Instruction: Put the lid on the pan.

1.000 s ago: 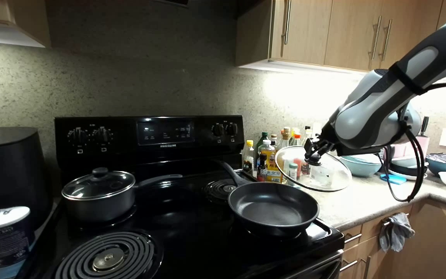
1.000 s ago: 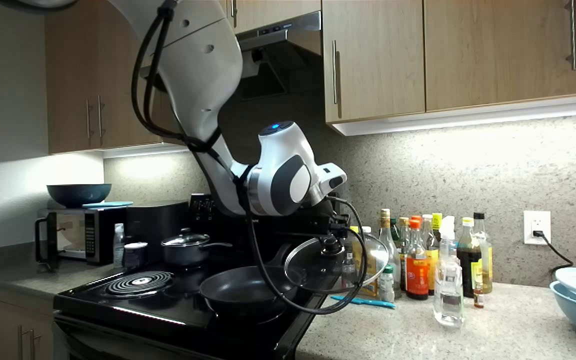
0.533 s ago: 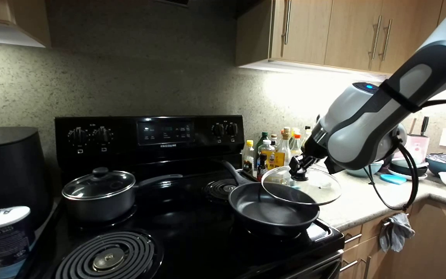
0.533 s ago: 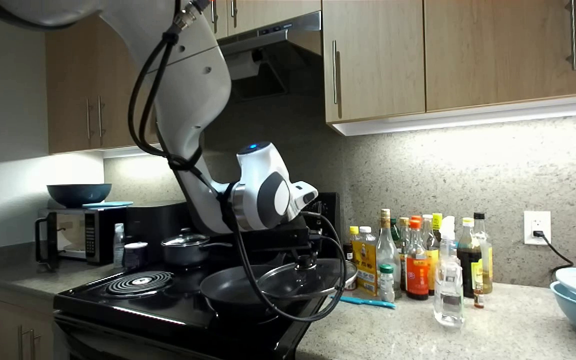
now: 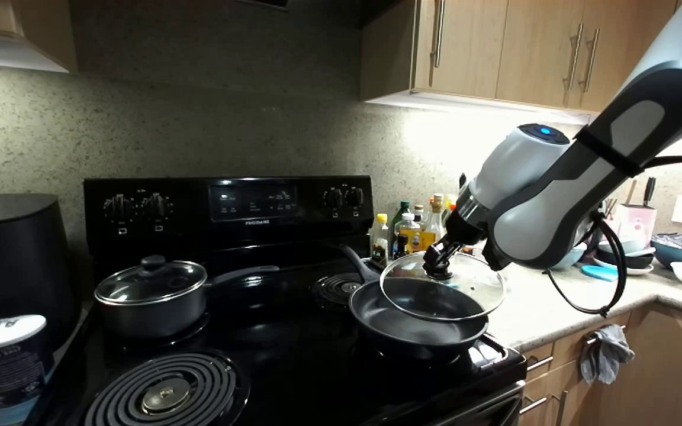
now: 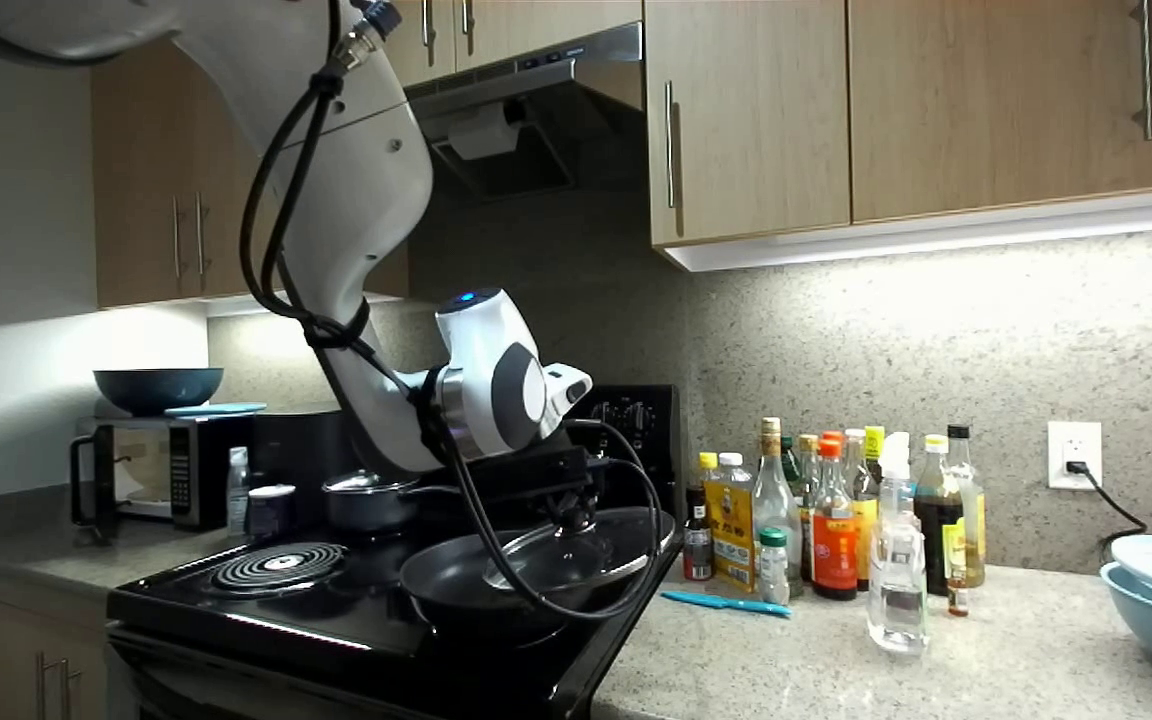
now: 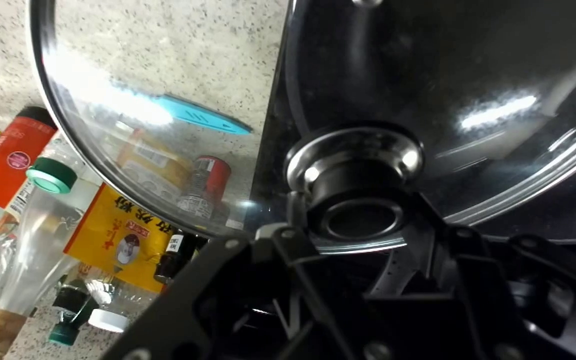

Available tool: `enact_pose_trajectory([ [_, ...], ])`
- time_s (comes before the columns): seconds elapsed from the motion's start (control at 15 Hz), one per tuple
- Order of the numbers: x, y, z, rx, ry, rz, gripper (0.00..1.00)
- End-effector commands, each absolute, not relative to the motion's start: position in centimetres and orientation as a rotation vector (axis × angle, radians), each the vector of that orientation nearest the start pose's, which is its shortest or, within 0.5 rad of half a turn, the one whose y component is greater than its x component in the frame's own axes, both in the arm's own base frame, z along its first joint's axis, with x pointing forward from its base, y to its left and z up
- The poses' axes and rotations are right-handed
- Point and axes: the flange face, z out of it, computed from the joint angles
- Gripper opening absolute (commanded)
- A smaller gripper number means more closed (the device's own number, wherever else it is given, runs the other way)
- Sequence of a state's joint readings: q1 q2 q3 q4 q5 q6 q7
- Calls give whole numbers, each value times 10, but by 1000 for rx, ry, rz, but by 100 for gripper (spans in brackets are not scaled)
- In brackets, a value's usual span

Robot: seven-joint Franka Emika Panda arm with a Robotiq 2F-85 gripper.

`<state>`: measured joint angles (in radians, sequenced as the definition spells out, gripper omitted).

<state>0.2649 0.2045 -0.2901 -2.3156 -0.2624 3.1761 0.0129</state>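
Note:
My gripper (image 5: 437,269) is shut on the dark knob of the lid (image 5: 471,290), with one finger on each side of the knob (image 7: 358,220) in the wrist view. The clear glass lid with its metal rim hangs tilted over the black pan (image 5: 382,325), shifted toward the counter side, so part of the pan's inside stays uncovered. In an exterior view the lid (image 6: 621,545) overlaps the right part of the pan (image 6: 446,585). Whether the rim touches the pan I cannot tell. The pan's handle (image 5: 354,263) points toward the back of the stove.
A smaller lidded pot (image 5: 151,313) stands on the back left burner, and a coil burner (image 5: 166,396) lies in front of it. Several bottles (image 6: 833,540) and a blue knife (image 6: 726,602) are on the counter beside the stove. A black cable (image 6: 596,614) loops down from the arm.
The lid and gripper have come down and across from the counter side to above the pan, and the lid overlaps the pan more. The pan has stayed put.

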Motion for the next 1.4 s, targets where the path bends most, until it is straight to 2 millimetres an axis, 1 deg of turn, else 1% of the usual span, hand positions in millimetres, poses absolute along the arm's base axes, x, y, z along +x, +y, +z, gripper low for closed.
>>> enact_pose_trajectory([
  [0.0, 569, 11, 332, -3079, -388, -1048, 50],
  [0.07, 569, 11, 332, -3079, -387, -1049, 25],
  [0.33, 561, 39, 323, -3056, -466, -975, 25],
  [0.6, 559, 64, 318, -3021, -506, -939, 25],
  [0.67, 563, 61, 320, -3011, -478, -965, 25],
  [0.73, 564, 64, 327, -3005, -468, -1003, 50],
  [1.0, 564, 65, 326, -2999, -458, -1000, 50],
  [1.07, 564, 65, 326, -2999, -458, -1000, 25],
  [1.33, 564, 79, 315, -2990, -454, -916, 25],
])
